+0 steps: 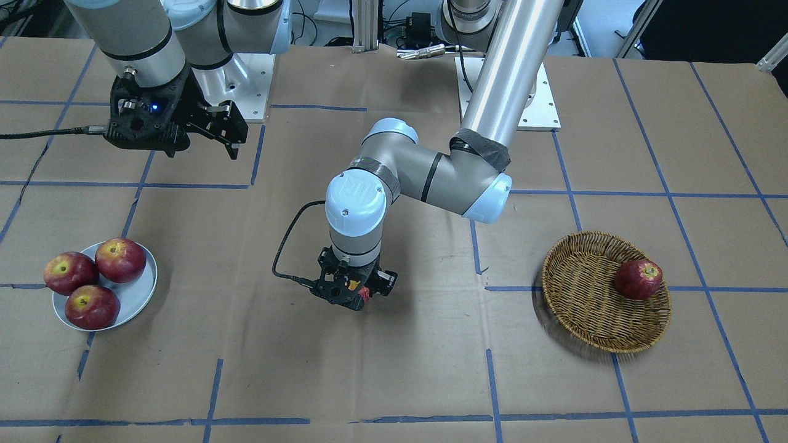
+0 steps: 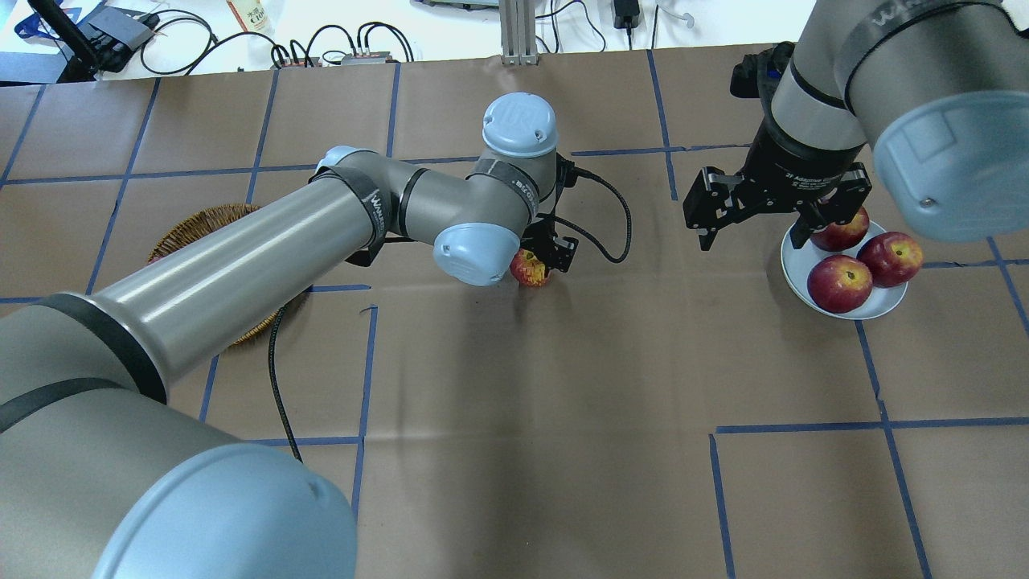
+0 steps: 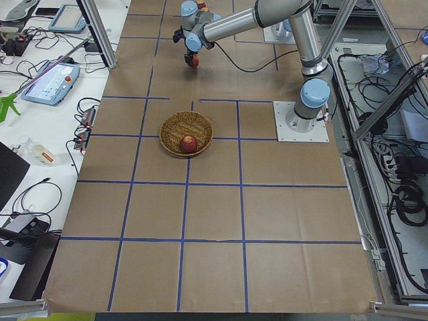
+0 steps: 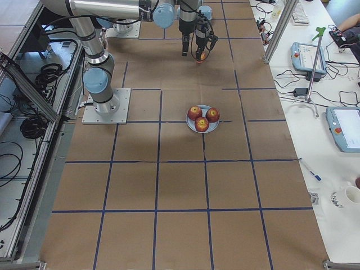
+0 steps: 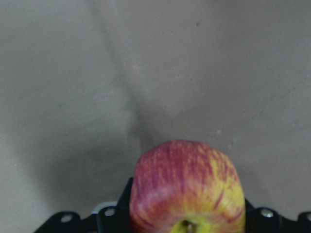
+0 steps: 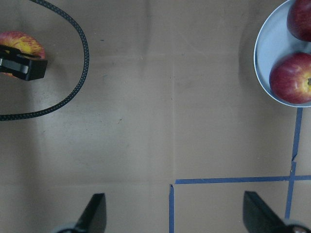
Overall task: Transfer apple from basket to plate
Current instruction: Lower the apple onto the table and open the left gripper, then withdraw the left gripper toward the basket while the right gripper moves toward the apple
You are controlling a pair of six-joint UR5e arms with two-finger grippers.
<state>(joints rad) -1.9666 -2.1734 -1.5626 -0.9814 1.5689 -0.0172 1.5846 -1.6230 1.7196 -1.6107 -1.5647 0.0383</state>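
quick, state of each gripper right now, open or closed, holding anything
left gripper: closed, holding the apple
right gripper: open, holding nothing

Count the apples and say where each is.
5. Three apples sit on the plate; one dark apple lies in the basket; the streaky apple is held in the left tool, mid-table. None looks hidden.
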